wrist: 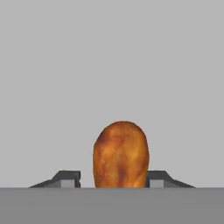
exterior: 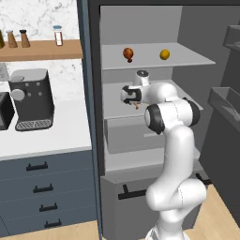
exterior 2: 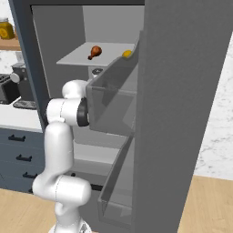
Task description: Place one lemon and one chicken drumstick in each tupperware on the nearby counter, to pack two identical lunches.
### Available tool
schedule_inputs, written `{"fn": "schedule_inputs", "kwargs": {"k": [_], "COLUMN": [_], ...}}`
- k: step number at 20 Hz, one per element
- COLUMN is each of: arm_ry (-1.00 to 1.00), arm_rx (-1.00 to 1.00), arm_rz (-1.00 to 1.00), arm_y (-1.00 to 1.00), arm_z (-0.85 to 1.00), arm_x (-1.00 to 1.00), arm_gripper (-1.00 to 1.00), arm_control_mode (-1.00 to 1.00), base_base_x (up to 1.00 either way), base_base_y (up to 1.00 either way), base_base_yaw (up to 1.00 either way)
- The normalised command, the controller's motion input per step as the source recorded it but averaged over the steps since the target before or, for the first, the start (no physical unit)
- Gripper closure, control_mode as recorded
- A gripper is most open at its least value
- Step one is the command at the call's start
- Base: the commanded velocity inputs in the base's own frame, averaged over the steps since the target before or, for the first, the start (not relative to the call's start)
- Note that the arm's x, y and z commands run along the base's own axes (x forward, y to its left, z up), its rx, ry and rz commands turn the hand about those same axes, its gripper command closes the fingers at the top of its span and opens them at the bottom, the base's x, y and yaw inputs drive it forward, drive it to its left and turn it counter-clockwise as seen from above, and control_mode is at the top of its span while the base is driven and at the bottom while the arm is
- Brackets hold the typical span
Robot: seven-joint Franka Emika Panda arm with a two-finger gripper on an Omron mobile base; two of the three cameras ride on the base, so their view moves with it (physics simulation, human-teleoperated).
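Inside the open fridge, at the middle shelf, the gripper (wrist: 113,180) has its jaws open around a chicken drumstick (wrist: 120,154) — not yet clamped. On the upper shelf (exterior: 154,62) lie another drumstick (exterior: 128,53) and, to its right, a lemon (exterior: 164,54).

Kitchen fixtures beside the open fridge (exterior: 140,140)

A dark coffee machine (exterior: 31,99) stands under a wooden wall shelf (exterior: 42,49) holding shakers (exterior: 24,38) and a white bottle (exterior: 58,35); the grey fridge door (exterior 2: 182,113) carries clear bins (exterior 2: 111,102).
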Motion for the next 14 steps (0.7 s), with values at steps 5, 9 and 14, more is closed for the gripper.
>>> {"fn": "schedule_inputs", "kwargs": {"k": [5,9,14], "arm_ry": [0.03,0.08,-0.02], "arm_rx": [0.0,0.0,0.0], "arm_rz": [0.0,0.0,0.0], "arm_y": [0.02,0.03,0.06], "arm_z": [-0.08,-0.12,-0.01], "arm_x": [0.0,-0.17,-0.79], "arm_gripper": [1.0,1.0,1.0], "arm_control_mode": [-1.0,-1.0,-1.0], "base_base_x": [0.0,0.0,0.0], "base_base_y": [0.0,0.0,0.0], "base_base_yaw": [0.0,0.0,0.0]}}
